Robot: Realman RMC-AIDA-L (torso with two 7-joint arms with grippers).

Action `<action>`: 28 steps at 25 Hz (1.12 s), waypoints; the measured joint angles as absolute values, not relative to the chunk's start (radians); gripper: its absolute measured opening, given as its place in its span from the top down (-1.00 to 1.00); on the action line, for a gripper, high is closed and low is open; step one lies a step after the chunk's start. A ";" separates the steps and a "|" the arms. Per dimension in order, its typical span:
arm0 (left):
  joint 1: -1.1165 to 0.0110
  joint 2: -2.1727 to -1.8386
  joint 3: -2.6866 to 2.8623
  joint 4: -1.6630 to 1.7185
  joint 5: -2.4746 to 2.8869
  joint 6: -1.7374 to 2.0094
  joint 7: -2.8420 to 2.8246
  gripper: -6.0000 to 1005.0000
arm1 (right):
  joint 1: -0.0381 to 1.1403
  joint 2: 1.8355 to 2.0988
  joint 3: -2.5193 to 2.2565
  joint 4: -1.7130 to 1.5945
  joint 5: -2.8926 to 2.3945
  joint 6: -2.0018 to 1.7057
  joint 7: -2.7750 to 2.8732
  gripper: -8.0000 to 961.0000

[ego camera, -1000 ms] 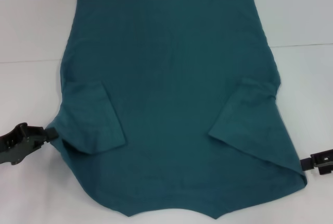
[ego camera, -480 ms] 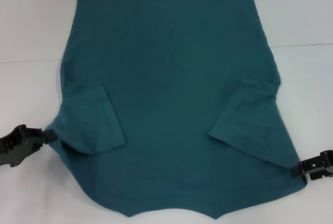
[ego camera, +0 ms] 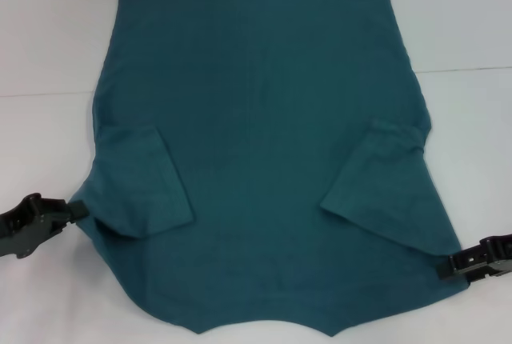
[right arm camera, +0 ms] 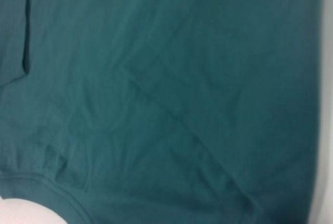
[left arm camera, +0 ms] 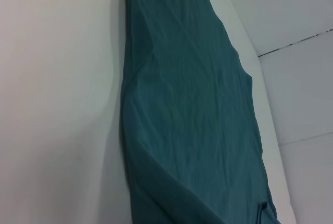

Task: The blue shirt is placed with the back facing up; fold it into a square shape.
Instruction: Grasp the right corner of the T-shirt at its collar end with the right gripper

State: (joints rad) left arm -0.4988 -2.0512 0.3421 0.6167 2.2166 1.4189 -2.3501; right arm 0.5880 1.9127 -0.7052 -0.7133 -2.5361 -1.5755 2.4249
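The blue shirt (ego camera: 264,120) lies flat on the white table (ego camera: 48,32), with both short sleeves folded inward onto the body. My left gripper (ego camera: 76,208) is at the shirt's near left edge, where the cloth draws out to a point between its closed fingers. At the near right corner of the shirt, my right gripper (ego camera: 446,266) touches the cloth edge. In the left wrist view the blue shirt (left arm camera: 192,104) runs along the table as a long strip. The blue shirt (right arm camera: 166,99) fills the right wrist view with its creases.
White table surface surrounds the shirt on the left, right and far side. A thin seam line (ego camera: 468,70) crosses the table behind the shirt's middle. The shirt's neckline reaches the bottom of the head view.
My right gripper has slid inward and nearer, from beside the shirt's right corner onto its edge. My left gripper and the cloth point at it stayed in place.
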 joint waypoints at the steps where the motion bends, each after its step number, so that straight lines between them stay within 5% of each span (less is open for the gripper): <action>1: -0.498 -2.052 0.342 0.617 2.217 1.419 -2.350 0.99 | 0.591 1.916 -0.707 -0.713 -2.537 -1.575 2.424 -0.51; 21: -0.499 -2.054 0.333 0.617 2.217 1.422 -2.352 0.99 | 0.641 1.934 -0.711 -0.691 -2.545 -1.583 2.422 -0.49; 28: -0.502 -2.054 0.338 0.617 2.217 1.427 -2.352 0.99 | 0.640 1.927 -0.712 -0.689 -2.546 -1.589 2.425 0.10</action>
